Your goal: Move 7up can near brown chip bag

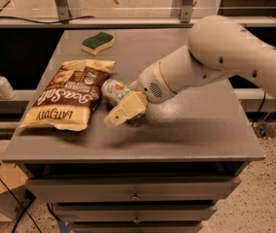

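Pincer (pixel 118 106) sits left of centre over the grey worktop (pixel 191 130), open around the 7up can (pixel 112 88), with the near cream finger (pixel 124 111) crossing the can's near side. The can is tilted, its far-left end just beside the right edge of the brown chip bag (pixel 70 98), which lies flat on the left side; cannot tell whether the can rests on the surface. A green-and-yellow sponge (pixel 98 41) lies at the far left, well apart.
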{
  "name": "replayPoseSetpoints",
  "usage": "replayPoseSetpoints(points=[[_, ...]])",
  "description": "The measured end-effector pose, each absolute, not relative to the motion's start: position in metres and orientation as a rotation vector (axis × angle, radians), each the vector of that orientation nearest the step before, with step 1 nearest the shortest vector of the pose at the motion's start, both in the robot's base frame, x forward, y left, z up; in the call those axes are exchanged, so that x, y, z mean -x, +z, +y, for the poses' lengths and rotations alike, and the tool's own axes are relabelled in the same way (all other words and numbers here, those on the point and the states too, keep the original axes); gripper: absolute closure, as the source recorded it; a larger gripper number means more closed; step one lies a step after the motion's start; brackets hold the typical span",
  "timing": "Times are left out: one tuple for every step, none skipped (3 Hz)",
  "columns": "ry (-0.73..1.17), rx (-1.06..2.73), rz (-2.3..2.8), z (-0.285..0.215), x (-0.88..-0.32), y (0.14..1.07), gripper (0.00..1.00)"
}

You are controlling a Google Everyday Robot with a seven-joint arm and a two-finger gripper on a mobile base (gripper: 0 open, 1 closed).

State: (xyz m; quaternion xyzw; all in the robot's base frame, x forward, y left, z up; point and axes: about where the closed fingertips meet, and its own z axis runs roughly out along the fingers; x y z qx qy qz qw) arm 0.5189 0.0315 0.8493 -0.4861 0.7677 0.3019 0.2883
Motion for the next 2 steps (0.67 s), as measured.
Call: replayPoseSetpoints(points=[[0.821,1.235,2.072,0.0258,-0.5210,0.8465,0.00],[0.822,1.232,2.073,0.0256,-0.5211,0.8466,0.00]])
